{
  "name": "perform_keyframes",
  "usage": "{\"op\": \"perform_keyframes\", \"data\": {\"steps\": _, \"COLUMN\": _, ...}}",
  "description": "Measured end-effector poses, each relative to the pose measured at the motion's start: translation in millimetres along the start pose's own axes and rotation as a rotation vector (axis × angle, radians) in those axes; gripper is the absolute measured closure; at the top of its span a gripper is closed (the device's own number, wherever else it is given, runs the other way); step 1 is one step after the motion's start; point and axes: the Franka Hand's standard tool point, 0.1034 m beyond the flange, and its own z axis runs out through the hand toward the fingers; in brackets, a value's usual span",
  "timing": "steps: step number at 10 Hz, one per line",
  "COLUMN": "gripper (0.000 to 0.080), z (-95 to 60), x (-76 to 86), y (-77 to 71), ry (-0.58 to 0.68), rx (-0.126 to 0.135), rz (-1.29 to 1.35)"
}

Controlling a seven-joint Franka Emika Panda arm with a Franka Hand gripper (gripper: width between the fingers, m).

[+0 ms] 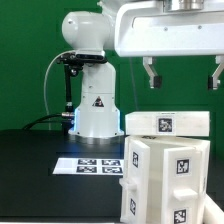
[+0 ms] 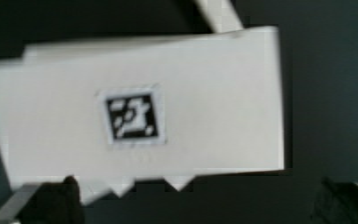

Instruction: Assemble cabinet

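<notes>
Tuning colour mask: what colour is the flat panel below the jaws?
White panel, with one black-and-white square tag. Shows best in the wrist view.

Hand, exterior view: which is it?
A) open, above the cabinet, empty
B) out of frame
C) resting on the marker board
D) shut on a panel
A: the hand hangs with its fingers wide apart and nothing between them, clear above the cabinet.
</notes>
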Motion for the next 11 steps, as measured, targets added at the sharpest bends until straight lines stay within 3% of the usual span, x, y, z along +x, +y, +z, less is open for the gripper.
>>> {"op": "perform_keyframes", "data": {"steps": 4, "gripper": 0.0151, "z": 10.0, "x": -3.5, "y": 0.3, "ry": -0.043, "rx": -0.023, "rz": -0.465}}
{"op": "perform_keyframes", "data": {"steps": 8, "gripper": 0.0151, "z": 9.4, "x": -0.7, "y": 3.8, "ry": -0.04, "rx": -0.029, "rz": -0.723}}
{"op": "perform_keyframes", "data": {"steps": 9, "gripper": 0.0151, "z": 10.8, "x": -2.1, "y": 3.0, "ry": -0.044, "rx": -0.045, "rz": -0.848}}
{"op": "perform_keyframes", "data": {"steps": 11, "gripper": 0.0151, "z": 12.1, "x": -4.7, "y": 1.8, "ry": -0.059, "rx": -0.05, "rz": -1.09}}
